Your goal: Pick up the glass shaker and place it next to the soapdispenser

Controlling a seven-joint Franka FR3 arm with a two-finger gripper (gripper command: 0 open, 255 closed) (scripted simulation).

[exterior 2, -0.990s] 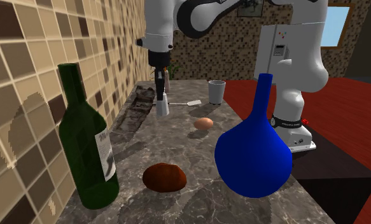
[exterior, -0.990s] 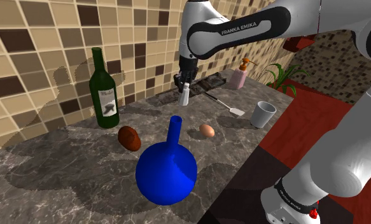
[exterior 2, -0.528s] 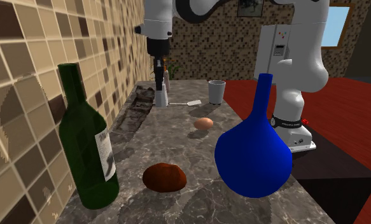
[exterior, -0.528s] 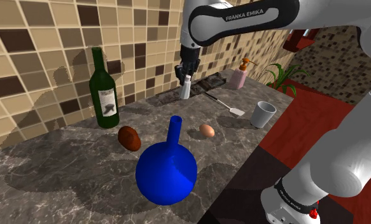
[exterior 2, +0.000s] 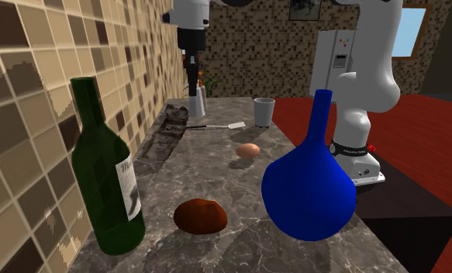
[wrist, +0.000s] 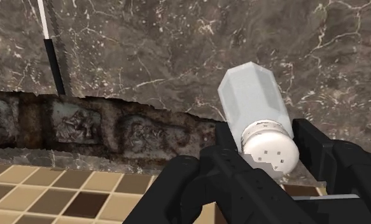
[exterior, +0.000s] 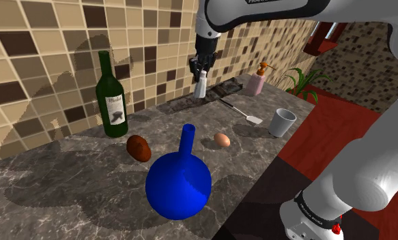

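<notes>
The black gripper [exterior: 200,67] clamps its two fingers [wrist: 227,149] around the capped end of a white shaker [exterior: 200,88], holding it above the dark marble counter [exterior: 88,170] near the tiled wall. From the wrist camera, the shaker [wrist: 252,105] hangs over the stone beside a dark sunken strip [wrist: 114,130]. The pink soap dispenser [exterior: 255,83] stands well apart, toward the shoulder view's right. A green wine bottle [exterior: 112,99], blue vase [exterior: 178,184], egg [exterior: 222,140], spatula [exterior: 244,112] and grey cup [exterior: 282,123] share the counter.
</notes>
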